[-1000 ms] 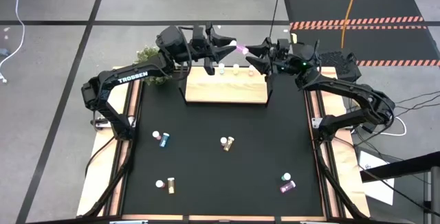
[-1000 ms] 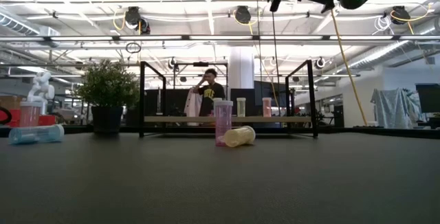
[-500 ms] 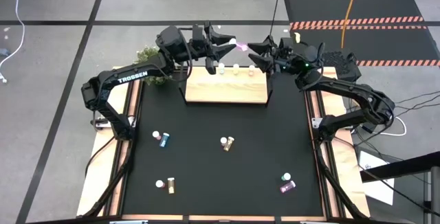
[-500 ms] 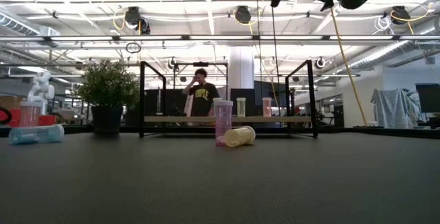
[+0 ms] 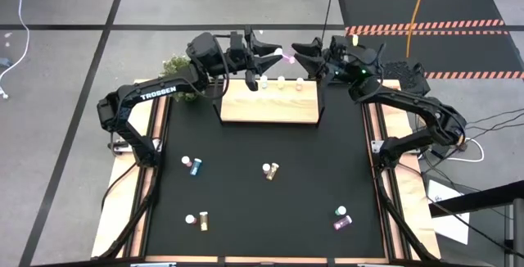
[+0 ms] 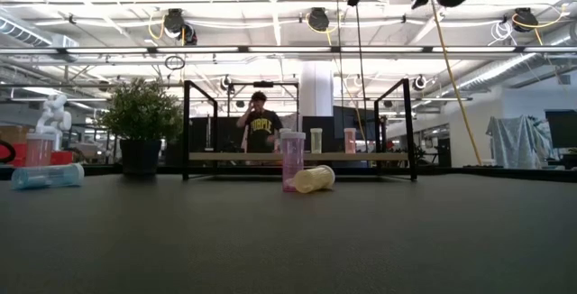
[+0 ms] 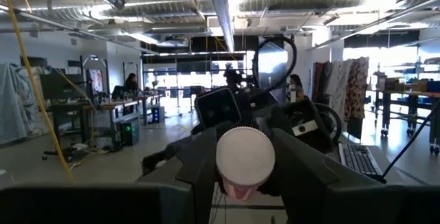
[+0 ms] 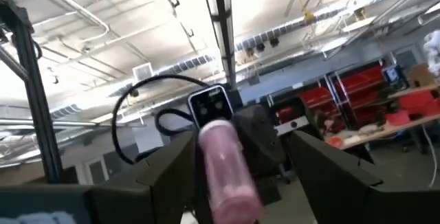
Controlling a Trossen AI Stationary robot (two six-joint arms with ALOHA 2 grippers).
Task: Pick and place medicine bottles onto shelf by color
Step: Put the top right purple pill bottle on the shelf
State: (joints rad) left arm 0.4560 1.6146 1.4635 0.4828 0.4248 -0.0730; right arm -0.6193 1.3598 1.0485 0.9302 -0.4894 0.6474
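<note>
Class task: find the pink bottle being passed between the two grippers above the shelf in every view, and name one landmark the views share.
High view: pink bottle between both grippers, above the shelf's far edge.
Low view: not in it.
Left wrist view: its white cap faces the camera.
Right wrist view: its pink body shows at the centre.
Shared landmark: the opposite arm behind the bottle.

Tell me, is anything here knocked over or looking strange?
Yes. Several medicine bottles lie on their sides on the black table, such as the yellow bottle at the middle. Oddest: the left gripper holds a pink bottle in mid-air behind the shelf, facing the right gripper.
</note>
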